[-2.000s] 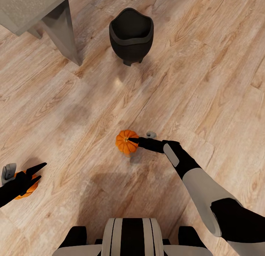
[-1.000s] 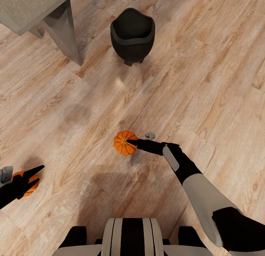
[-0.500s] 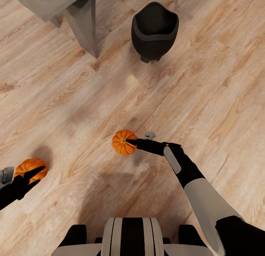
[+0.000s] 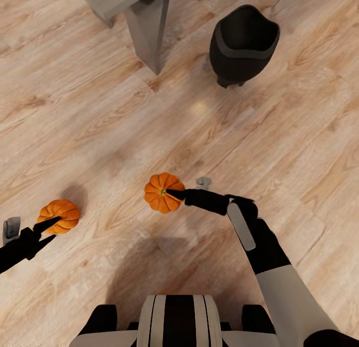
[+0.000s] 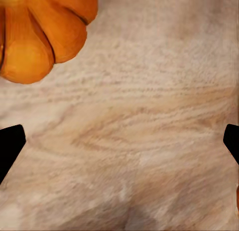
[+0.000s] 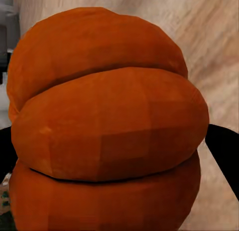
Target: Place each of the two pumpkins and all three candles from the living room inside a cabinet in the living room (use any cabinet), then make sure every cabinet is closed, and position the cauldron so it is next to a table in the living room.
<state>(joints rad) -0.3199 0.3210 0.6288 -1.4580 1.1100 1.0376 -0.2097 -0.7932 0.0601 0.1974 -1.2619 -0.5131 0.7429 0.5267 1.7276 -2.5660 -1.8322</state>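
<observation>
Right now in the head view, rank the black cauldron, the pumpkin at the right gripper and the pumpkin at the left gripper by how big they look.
1. The glossy black round-bellied cauldron looks clearly largest.
2 and 3. The ribbed orange pumpkin at the right gripper and the ribbed orange pumpkin at the left gripper look about alike, so I won't rank them.

Floor (image 4: 99,112): pale wood planks, visible grain, faint sheen with one soft glare spot. Cauldron (image 4: 243,42): black, dull satin, smooth. Table leg (image 4: 148,30): grey, matt, stone-like. Both pumpkins (image 4: 161,192) (image 4: 60,215): orange, smooth ribbed skin, matt. Right arm (image 4: 279,277): matt black and pale smooth shells, plastic-looking.
</observation>
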